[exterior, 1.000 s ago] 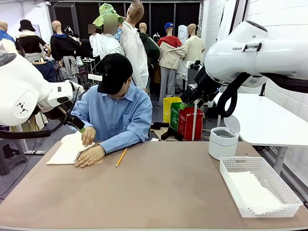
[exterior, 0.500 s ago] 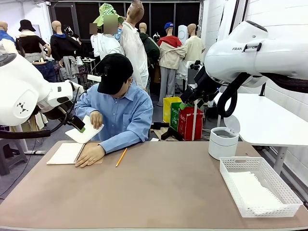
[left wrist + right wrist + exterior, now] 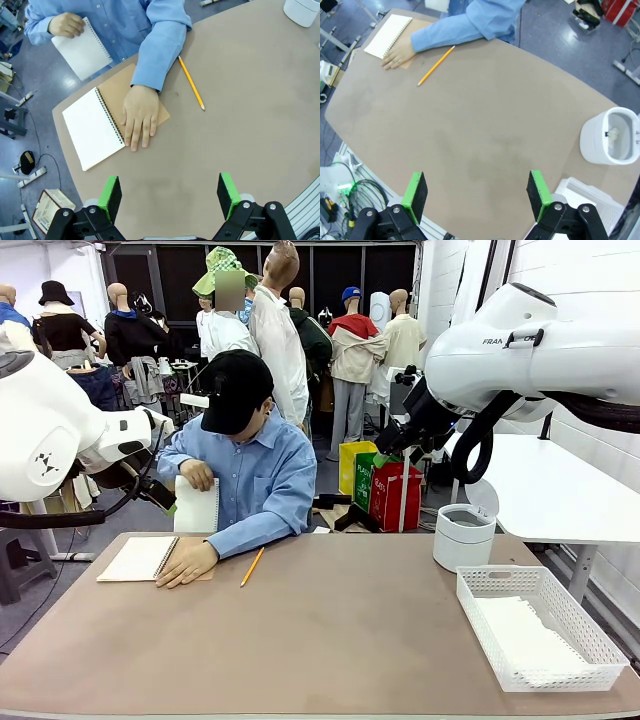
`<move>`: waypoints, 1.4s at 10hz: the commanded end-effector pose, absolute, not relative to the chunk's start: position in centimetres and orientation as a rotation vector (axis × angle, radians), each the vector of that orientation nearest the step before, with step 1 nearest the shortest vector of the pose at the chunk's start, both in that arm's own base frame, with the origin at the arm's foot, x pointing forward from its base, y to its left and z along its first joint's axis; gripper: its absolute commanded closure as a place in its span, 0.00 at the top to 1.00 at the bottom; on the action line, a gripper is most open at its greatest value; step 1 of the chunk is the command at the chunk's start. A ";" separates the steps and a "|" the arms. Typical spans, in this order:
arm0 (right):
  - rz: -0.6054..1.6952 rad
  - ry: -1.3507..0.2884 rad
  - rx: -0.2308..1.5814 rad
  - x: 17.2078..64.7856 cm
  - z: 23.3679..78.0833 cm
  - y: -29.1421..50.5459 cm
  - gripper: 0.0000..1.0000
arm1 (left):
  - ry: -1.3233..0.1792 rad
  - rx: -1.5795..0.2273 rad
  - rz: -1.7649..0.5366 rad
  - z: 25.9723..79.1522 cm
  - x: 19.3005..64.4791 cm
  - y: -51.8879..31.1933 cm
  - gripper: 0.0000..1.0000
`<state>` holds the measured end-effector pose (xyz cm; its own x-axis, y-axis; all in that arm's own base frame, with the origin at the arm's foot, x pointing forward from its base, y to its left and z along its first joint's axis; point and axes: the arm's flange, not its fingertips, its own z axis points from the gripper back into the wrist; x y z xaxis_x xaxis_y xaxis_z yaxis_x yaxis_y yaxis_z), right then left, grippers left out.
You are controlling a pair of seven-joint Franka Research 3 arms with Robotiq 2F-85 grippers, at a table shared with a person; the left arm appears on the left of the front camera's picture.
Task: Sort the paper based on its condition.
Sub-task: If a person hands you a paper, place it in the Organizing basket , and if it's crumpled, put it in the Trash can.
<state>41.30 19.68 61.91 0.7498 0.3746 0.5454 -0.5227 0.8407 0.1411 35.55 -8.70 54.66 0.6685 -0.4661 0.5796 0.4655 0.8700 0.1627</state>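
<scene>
brown table: open notebook, pencil, white bin, lattice basket

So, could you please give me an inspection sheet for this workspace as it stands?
Surface: brown table, faintly blotchy.
Job's things: one sheet held up in the person's hand; more paper in the basket.
Clutter: open notebook under the person's other hand, pencil, white tub.
Grippers: left gripper and right gripper open, empty.
Cables: black hose looped on the right arm.
Surroundings: shopping bags behind the table.
</scene>
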 end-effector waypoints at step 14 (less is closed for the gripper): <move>0.499 -0.524 0.295 41.3 61.9 19.7 1.00 | -0.654 -0.001 -0.523 54.7 35.6 -8.6 1.00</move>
<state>41.30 19.68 61.91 0.7498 0.3746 0.5454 -0.5227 0.8407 0.1411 35.55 -8.70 54.66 0.6685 -0.4661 0.5796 0.4655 0.8700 0.1627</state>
